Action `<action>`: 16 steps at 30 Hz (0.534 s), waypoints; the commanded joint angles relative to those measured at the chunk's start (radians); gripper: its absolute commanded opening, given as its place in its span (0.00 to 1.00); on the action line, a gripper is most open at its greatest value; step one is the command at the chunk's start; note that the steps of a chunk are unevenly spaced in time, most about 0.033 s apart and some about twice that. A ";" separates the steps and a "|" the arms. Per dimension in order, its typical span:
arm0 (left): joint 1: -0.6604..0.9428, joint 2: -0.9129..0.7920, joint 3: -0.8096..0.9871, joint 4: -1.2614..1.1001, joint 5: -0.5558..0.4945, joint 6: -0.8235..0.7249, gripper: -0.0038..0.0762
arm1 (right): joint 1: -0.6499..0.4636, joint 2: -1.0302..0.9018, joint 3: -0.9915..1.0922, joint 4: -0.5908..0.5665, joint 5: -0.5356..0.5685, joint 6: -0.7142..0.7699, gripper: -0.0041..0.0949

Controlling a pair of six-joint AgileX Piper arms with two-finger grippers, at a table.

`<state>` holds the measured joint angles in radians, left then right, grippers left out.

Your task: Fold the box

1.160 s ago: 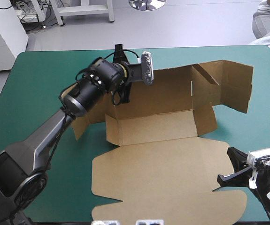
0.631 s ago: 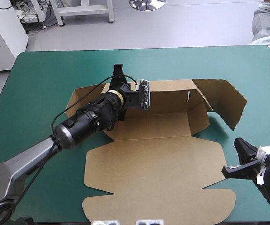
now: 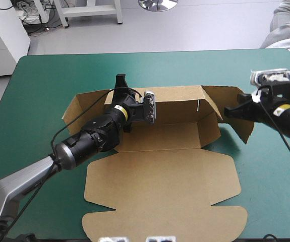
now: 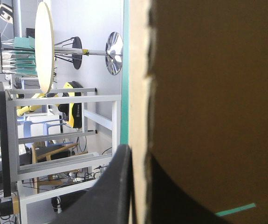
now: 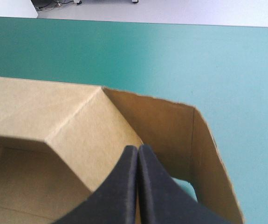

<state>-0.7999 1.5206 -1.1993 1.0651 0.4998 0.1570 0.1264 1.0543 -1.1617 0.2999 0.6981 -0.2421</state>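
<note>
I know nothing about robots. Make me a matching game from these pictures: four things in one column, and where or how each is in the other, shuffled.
1 left gripper
2 right gripper
3 lid
4 table cover

A teal-green
B flat, toward the near edge
C shut on the raised back wall
D shut, at the right end flap

Pairs: 1-C, 2-D, 3-B, 4-A

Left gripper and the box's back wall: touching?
Touching. In the left wrist view the left gripper is shut on the box: the wall runs edge-on between its black fingers.
</note>
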 commanded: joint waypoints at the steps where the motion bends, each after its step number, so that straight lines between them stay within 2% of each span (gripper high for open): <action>1: -0.001 -0.042 -0.004 0.099 -0.016 -0.072 0.04 | 0.000 0.102 -0.166 0.007 0.026 -0.018 0.02; 8: -0.001 -0.042 0.069 0.370 -0.014 -0.322 0.04 | 0.000 0.373 -0.488 0.005 0.267 0.012 0.02; 13: -0.001 -0.042 0.074 0.394 -0.016 -0.366 0.04 | 0.000 0.544 -0.676 0.003 0.383 0.050 0.02; 16: -0.001 -0.042 0.074 0.392 -0.012 -0.366 0.04 | 0.000 0.640 -0.763 -0.016 0.404 0.083 0.02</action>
<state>-0.7999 1.5206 -1.1036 1.4225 0.4725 -0.1847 0.1264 1.6623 -1.8260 0.2880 1.1135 -0.1843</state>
